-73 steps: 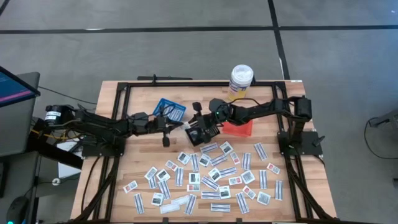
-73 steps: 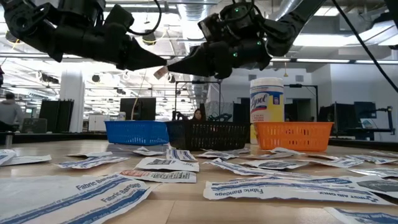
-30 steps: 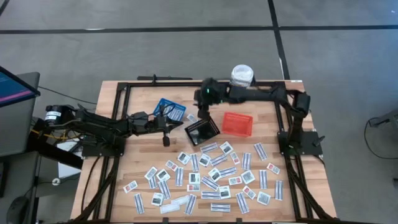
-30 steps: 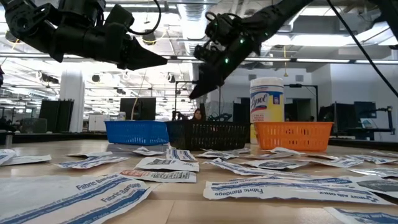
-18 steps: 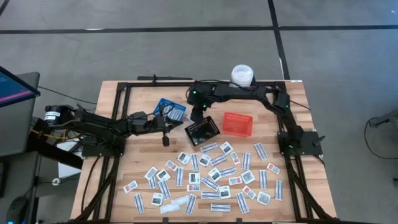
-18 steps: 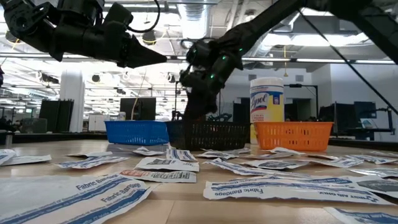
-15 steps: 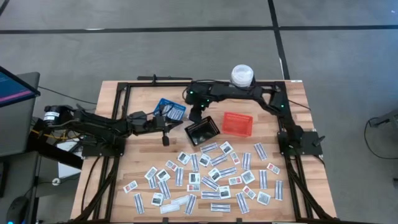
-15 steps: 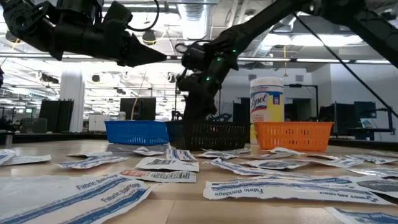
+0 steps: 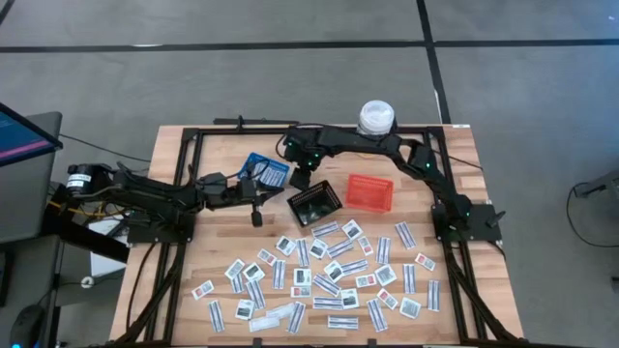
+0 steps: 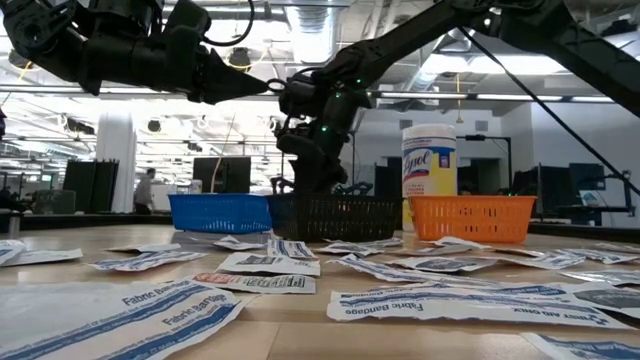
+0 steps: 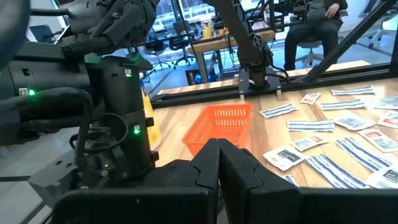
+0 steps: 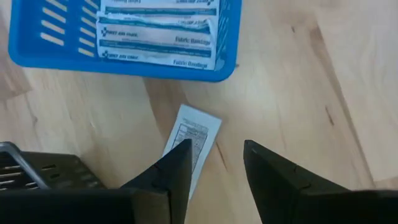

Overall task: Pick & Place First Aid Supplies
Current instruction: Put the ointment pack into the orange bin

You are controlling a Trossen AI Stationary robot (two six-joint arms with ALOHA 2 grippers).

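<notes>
Below, the right gripper (image 12: pixel 214 165), jaws apart, hovers over a packet (image 12: pixel 191 144) between blue basket (image 12: pixel 124 37) and black basket (image 12: pixel 37 171).

Table (image 9: pixel 184 275): wooden slat top, black frame rails at edges. Far side, you see blue basket (image 9: pixel 265 170), black basket (image 9: pixel 315 204), orange basket (image 9: pixel 369 192), white bottle (image 9: pixel 375 118). Near half: first aid packets (image 9: pixel 329 273) scattered flat. One packet (image 12: pixel 193 148) lies between blue and black baskets.

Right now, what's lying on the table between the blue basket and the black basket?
One small white packet lies on bare wood between the blue basket and the black basket, seen in the right wrist view under the open right gripper.
</notes>
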